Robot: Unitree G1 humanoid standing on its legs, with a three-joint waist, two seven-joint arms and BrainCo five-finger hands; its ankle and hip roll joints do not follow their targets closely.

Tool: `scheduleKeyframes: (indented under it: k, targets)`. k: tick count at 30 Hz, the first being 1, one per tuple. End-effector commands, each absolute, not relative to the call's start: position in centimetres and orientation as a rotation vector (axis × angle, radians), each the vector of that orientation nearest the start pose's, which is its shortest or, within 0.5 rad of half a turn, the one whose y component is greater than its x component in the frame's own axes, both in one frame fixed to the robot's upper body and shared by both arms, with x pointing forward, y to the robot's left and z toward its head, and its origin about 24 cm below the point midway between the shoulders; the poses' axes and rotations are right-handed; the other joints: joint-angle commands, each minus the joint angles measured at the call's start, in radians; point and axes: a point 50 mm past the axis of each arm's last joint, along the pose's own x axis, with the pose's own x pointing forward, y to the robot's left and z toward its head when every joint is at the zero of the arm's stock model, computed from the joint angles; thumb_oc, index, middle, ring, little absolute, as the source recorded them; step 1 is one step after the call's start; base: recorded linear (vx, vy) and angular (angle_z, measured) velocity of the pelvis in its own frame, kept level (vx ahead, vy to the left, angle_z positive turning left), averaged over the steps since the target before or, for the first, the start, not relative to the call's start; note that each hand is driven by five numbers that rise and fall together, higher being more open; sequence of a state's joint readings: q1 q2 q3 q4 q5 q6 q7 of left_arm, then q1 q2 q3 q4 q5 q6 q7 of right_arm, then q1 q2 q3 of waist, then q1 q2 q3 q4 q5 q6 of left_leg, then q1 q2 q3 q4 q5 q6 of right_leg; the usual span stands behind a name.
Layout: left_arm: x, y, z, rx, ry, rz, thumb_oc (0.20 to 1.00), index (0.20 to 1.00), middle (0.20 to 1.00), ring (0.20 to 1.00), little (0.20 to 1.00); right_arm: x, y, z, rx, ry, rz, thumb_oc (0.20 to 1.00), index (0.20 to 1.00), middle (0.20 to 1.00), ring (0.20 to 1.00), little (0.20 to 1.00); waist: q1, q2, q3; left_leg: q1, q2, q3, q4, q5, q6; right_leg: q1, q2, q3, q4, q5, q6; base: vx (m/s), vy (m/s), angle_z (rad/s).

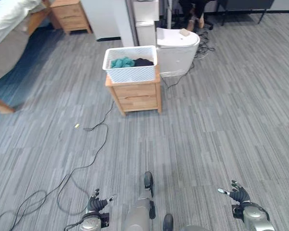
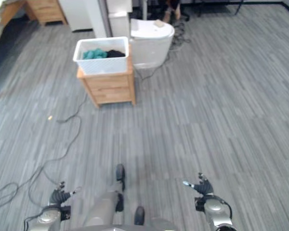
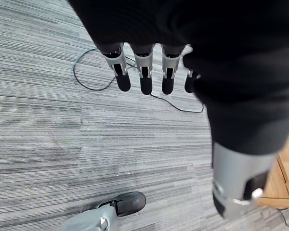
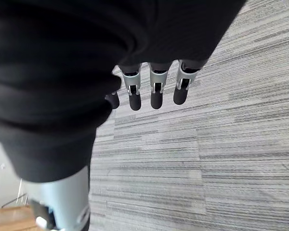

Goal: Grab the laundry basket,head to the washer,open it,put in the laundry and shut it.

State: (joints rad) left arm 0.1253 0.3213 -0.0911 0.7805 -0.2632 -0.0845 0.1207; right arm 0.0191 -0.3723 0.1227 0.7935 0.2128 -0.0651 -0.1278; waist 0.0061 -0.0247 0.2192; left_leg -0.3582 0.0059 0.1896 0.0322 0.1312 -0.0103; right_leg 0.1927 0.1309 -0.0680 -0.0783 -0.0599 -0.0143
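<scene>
A white perforated laundry basket (image 1: 130, 64) (image 2: 102, 56) sits on a small wooden nightstand (image 1: 136, 94) (image 2: 109, 86) well ahead of me. Teal and dark clothes (image 1: 130, 62) lie in it. Just behind it to the right stands a white round-topped washer (image 1: 177, 47) (image 2: 151, 41) with its lid down. My left hand (image 1: 97, 205) (image 3: 143, 72) hangs low at the lower left, fingers straight and empty. At the lower right my right hand (image 1: 238, 194) (image 4: 154, 89) is held the same way, open over bare floor. Both hands are far from the basket.
Grey striped carpet runs between me and the nightstand. A bed (image 1: 9, 29) and a wooden dresser (image 1: 71, 15) stand at the far left. A white cabinet (image 1: 145, 19) rises behind the basket. A person's legs (image 1: 194, 19) show by a chair at the back.
</scene>
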Motion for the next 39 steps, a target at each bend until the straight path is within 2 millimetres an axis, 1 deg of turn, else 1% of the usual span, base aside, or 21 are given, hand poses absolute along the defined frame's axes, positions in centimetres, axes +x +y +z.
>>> scheduleKeyframes:
  k: [1, 2, 3, 4, 7, 8, 9, 10, 12, 13, 17, 20, 22, 24, 26, 28, 29, 32, 33, 35, 39]
  targets:
    - [15.2, 26.9, -10.1, 0.195, 0.71, 0.289, 1.0, 1.0, 1.0, 1.0, 1.0, 16.9, -27.0, -9.3, -0.277, 0.687, -0.239, 1.0, 1.0, 1.0, 1.0, 1.0, 0.008, 0.002, -0.032, 0.057, 0.063, -0.015, -0.002, 0.042, -0.051, -0.032, -0.142, 0.046, 0.14, -0.117, 0.094, 0.33, 0.163, -0.56]
    - [15.3, 27.0, -10.0, 0.204, 0.707, 0.287, 1.0, 1.0, 1.0, 1.0, 1.0, 16.8, -26.8, -9.4, -0.265, 0.689, -0.245, 1.0, 1.0, 1.0, 1.0, 1.0, 0.007, -0.009, -0.039, 0.046, 0.056, -0.004, 0.039, 0.028, -0.043, -0.024, -0.157, 0.052, 0.165, -0.119, 0.102, 0.4, 0.231, -0.34]
    - [15.4, 27.2, -10.0, 0.215, 0.714, 0.288, 1.0, 1.0, 1.0, 1.0, 1.0, 16.8, -26.3, -9.6, -0.254, 0.696, -0.235, 1.0, 1.0, 1.0, 1.0, 1.0, 0.007, -0.028, -0.05, 0.057, 0.038, 0.003, 0.092, -0.02, -0.018, -0.042, -0.194, 0.056, 0.246, -0.083, 0.125, 0.69, 0.447, -0.15]
    - [15.7, 27.8, -9.7, 0.235, 0.708, 0.303, 1.0, 1.0, 1.0, 1.0, 1.0, 17.4, -25.3, -9.6, -0.23, 0.676, -0.209, 1.0, 1.0, 1.0, 1.0, 1.0, -0.003, -0.048, -0.043, 0.1, 0.014, 0.021, 0.111, -0.083, 0.021, -0.129, -0.236, 0.057, 0.458, 0.078, 0.169, 0.51, 0.351, -0.03]
    - [15.9, 28.0, -9.4, 0.24, 0.691, 0.317, 1.0, 1.0, 1.0, 1.0, 1.0, 17.9, -24.6, -9.5, -0.228, 0.659, -0.189, 1.0, 1.0, 1.0, 1.0, 1.0, -0.01, -0.035, -0.033, 0.166, 0.012, 0.027, 0.102, -0.125, 0.042, -0.217, -0.251, 0.03, 0.537, 0.117, 0.156, 0.35, 0.229, -0.11]
    - [16.0, 28.1, -9.4, 0.241, 0.692, 0.32, 1.0, 1.0, 1.0, 1.0, 1.0, 18.2, -24.4, -9.4, -0.234, 0.659, -0.175, 1.0, 1.0, 1.0, 1.0, 1.0, -0.03, -0.022, -0.017, 0.237, -0.003, 0.004, 0.083, -0.156, 0.051, -0.305, -0.231, 0.001, 0.537, 0.08, 0.136, 0.35, 0.197, -0.2]
    - [16.0, 28.1, -9.4, 0.241, 0.692, 0.32, 1.0, 1.0, 1.0, 1.0, 1.0, 18.2, -24.4, -9.4, -0.234, 0.659, -0.175, 1.0, 1.0, 1.0, 1.0, 1.0, -0.03, -0.021, -0.018, 0.235, -0.001, 0.003, 0.083, -0.154, 0.051, -0.306, -0.229, 0.001, 0.534, 0.082, 0.135, 0.5, 0.191, 0.1]
    - [16.1, 28.1, -9.4, 0.232, 0.691, 0.324, 1.0, 1.0, 1.0, 1.0, 1.0, 18.5, -24.4, -9.2, -0.238, 0.65, -0.168, 1.0, 1.0, 1.0, 1.0, 1.0, -0.05, -0.015, -0.001, 0.286, -0.016, -0.018, 0.074, -0.187, 0.055, -0.376, -0.211, -0.034, 0.465, 0.043, 0.126, 0.25, 0.067, 0.48]
    - [16.1, 28.2, -9.4, 0.226, 0.692, 0.331, 1.0, 1.0, 1.0, 1.0, 1.0, 18.7, -24.5, -9.2, -0.242, 0.649, -0.17, 1.0, 1.0, 1.0, 1.0, 1.0, -0.062, -0.016, 0.014, 0.318, -0.027, -0.03, 0.074, -0.207, 0.054, -0.407, -0.204, -0.056, 0.421, 0.037, 0.125, 0.38, 0.073, 0.52]
    - [16.1, 28.1, -9.6, 0.221, 0.706, 0.336, 1.0, 1.0, 1.0, 1.0, 1.0, 18.6, -24.7, -9.3, -0.243, 0.659, -0.173, 1.0, 1.0, 1.0, 1.0, 1.0, -0.078, -0.025, 0.021, 0.359, -0.056, -0.051, 0.072, -0.236, 0.052, -0.451, -0.188, -0.078, 0.326, 0.051, 0.133, 0.38, 0.052, 0.35]
    - [15.8, 27.8, -10.1, 0.227, 0.729, 0.325, 1.0, 1.0, 1.0, 1.0, 1.0, 17.9, -25.2, -9.6, -0.249, 0.686, -0.191, 1.0, 1.0, 1.0, 1.0, 1.0, -0.114, -0.03, 0.02, 0.451, -0.087, -0.098, 0.066, -0.287, 0.035, -0.495, -0.187, -0.12, 0.179, 0.103, 0.15, 0.44, -0.012, 0.38]
    - [15.7, 27.4, -10.2, 0.239, 0.734, 0.293, 1.0, 1.0, 1.0, 1.0, 1.0, 16.8, -25.6, -10.0, -0.242, 0.711, -0.205, 1.0, 1.0, 1.0, 1.0, 1.0, -0.127, -0.036, 0.009, 0.475, -0.097, -0.12, 0.103, -0.326, 0.028, -0.459, -0.189, -0.088, 0.16, 0.114, 0.14, 0.38, -0.073, 0.55]
    - [15.7, 27.2, -10.4, 0.25, 0.743, 0.275, 1.0, 1.0, 1.0, 1.0, 1.0, 16.4, -26.2, -10.1, -0.236, 0.722, -0.232, 1.0, 1.0, 1.0, 1.0, 1.0, -0.139, -0.027, -0.012, 0.474, -0.08, -0.117, 0.166, -0.31, -0.009, -0.434, -0.187, -0.085, 0.172, 0.125, 0.12, 0.33, -0.083, 0.93]
    - [15.7, 26.8, -10.5, 0.233, 0.743, 0.272, 1.0, 1.0, 1.0, 1.0, 1.0, 16.5, -26.8, -9.8, -0.237, 0.712, -0.254, 1.0, 1.0, 1.0, 1.0, 1.0, -0.145, -0.021, -0.015, 0.422, -0.048, -0.098, 0.332, -0.248, -0.049, -0.393, -0.19, -0.094, 0.162, 0.119, 0.097, 0.25, -0.09, 0.8]
    - [15.9, 26.6, -10.5, 0.227, 0.741, 0.263, 1.0, 1.0, 1.0, 1.0, 1.0, 16.6, -27.1, -9.7, -0.232, 0.715, -0.271, 1.0, 1.0, 1.0, 1.0, 1.0, -0.144, -0.024, -0.014, 0.362, 0.002, -0.049, 0.395, -0.221, -0.052, -0.348, -0.191, -0.09, 0.146, 0.089, 0.081, 0.19, -0.035, -0.05]
    - [15.9, 26.5, -10.7, 0.229, 0.753, 0.262, 1.0, 1.0, 1.0, 1.0, 1.0, 16.7, -27.4, -9.7, -0.239, 0.722, -0.276, 1.0, 1.0, 1.0, 1.0, 1.0, -0.131, -0.032, -0.017, 0.315, 0.038, -0.014, 0.346, -0.242, -0.036, -0.315, -0.203, -0.081, 0.137, 0.066, 0.084, 0.25, 0.053, -0.13]
    - [15.9, 26.6, -10.7, 0.232, 0.753, 0.264, 1.0, 1.0, 1.0, 1.0, 1.0, 16.7, -27.5, -9.6, -0.246, 0.72, -0.279, 1.0, 1.0, 1.0, 1.0, 1.0, -0.122, -0.033, -0.016, 0.286, 0.08, -0.013, 0.261, -0.233, -0.041, -0.293, -0.214, -0.074, 0.142, 0.045, 0.091, 0.22, 0.081, -0.12]
    - [15.9, 26.7, -10.6, 0.231, 0.753, 0.269, 1.0, 1.0, 1.0, 1.0, 1.0, 16.6, -27.5, -9.7, -0.248, 0.727, -0.281, 1.0, 1.0, 1.0, 1.0, 1.0, -0.118, -0.031, -0.02, 0.269, 0.103, -0.017, 0.208, -0.192, -0.05, -0.285, -0.218, -0.069, 0.143, 0.033, 0.091, 0.17, 0.104, -0.25]
    - [15.7, 26.9, -10.7, 0.229, 0.76, 0.284, 1.0, 1.0, 1.0, 1.0, 1.0, 16.5, -27.6, -9.8, -0.256, 0.735, -0.284, 1.0, 1.0, 1.0, 1.0, 1.0, -0.106, -0.014, -0.017, 0.251, 0.15, -0.041, 0.106, -0.103, -0.074, -0.266, -0.209, -0.056, 0.157, 0.007, 0.091, 0.23, 0.19, -0.36]
    - [15.4, 26.9, -10.9, 0.216, 0.77, 0.304, 1.0, 1.0, 1.0, 1.0, 1.0, 16.3, -27.7, -9.9, -0.262, 0.745, -0.294, 1.0, 1.0, 1.0, 1.0, 1.0, -0.089, 0.006, -0.013, 0.202, 0.207, -0.08, 0.011, 0.004, -0.108, -0.219, -0.212, -0.031, 0.17, -0.036, 0.099, 0.34, 0.314, -0.36]
    - [15.2, 26.9, -11.0, 0.209, 0.77, 0.315, 1.0, 1.0, 1.0, 1.0, 1.0, 16.0, -27.9, -9.9, -0.264, 0.746, -0.307, 1.0, 1.0, 1.0, 1.0, 1.0, -0.076, 0.016, -0.011, 0.157, 0.224, -0.092, -0.03, 0.034, -0.127, -0.164, -0.235, -0.005, 0.177, -0.077, 0.114, 0.27, 0.285, -0.11]
